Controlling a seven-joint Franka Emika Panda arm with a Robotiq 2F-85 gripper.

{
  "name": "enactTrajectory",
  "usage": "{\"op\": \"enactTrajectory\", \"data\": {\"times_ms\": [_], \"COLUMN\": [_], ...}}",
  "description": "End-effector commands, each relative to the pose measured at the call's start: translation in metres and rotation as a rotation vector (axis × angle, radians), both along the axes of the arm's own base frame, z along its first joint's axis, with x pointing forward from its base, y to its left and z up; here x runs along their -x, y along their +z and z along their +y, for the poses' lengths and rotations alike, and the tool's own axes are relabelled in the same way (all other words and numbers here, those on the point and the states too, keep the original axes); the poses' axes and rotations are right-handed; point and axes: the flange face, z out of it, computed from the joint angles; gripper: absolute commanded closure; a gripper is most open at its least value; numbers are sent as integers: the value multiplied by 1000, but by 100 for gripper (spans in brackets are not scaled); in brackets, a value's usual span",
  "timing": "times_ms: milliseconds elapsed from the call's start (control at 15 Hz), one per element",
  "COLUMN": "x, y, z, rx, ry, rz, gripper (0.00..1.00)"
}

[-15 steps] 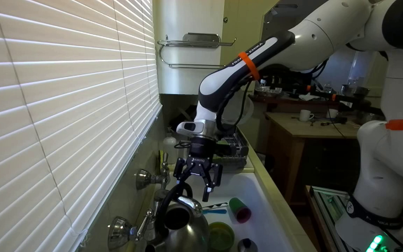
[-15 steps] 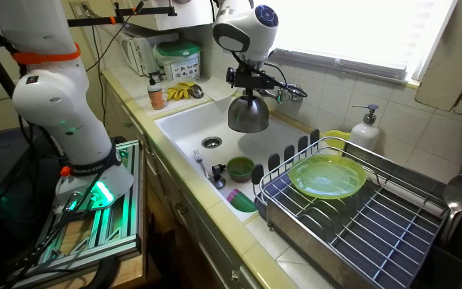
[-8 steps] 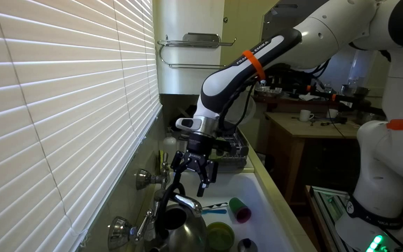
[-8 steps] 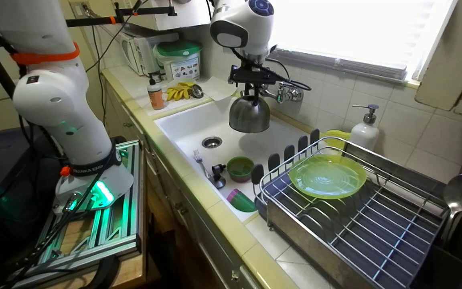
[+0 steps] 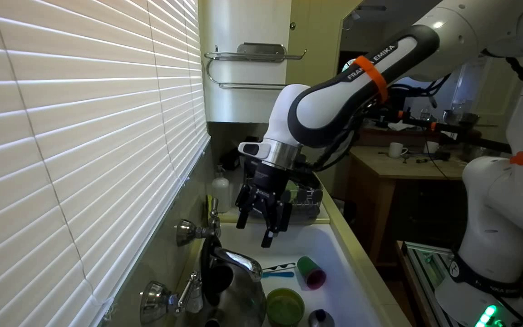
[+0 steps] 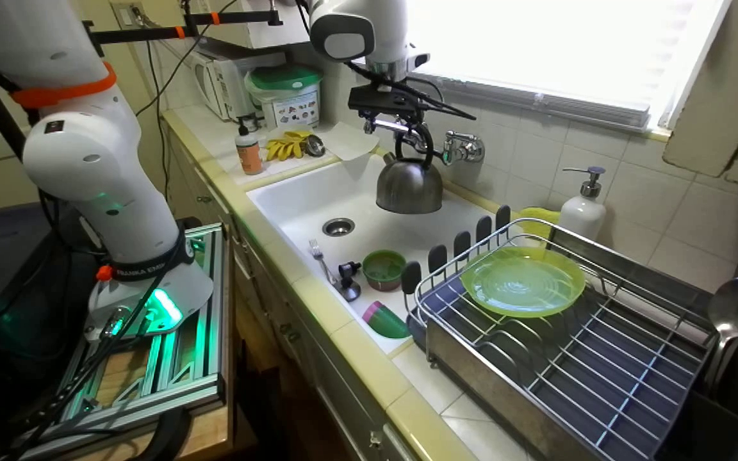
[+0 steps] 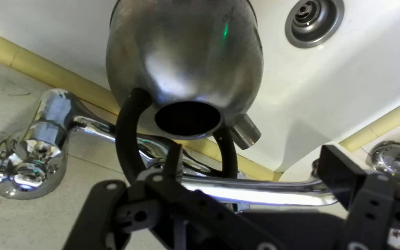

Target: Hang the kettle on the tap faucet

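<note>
Kettle (image 6: 409, 187) hangs by its handle (image 7: 125, 135) from the tap (image 7: 255, 192), below your end effector (image 5: 254, 234).
You have it spread wide, gripping nothing; probably retreat upward, clear of the handle.

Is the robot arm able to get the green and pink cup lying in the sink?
Probably yes. Its end effector is open and empty, nothing lies on the cup, and the kettle hangs from the faucet, off to one side.

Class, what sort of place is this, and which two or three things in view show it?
A kitchen, probably one in a home, judging by the white sink, the metal kettle over it and the dish rack beside it.
</note>
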Motion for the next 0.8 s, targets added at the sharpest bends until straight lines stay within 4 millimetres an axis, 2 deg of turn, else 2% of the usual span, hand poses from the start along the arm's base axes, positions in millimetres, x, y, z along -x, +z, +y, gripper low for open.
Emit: {"op": "enactTrajectory", "data": {"times_ms": [0, 333, 533, 600, 733], "x": [32, 75, 103, 78, 82], "y": [12, 22, 35, 26, 33], "z": [5, 17, 28, 26, 30], "rx": [56, 122, 136, 117, 112], "ry": [-93, -235, -290, -248, -247], "rz": [45, 173, 250, 225, 219], "gripper": [0, 0, 0, 0, 0]}}
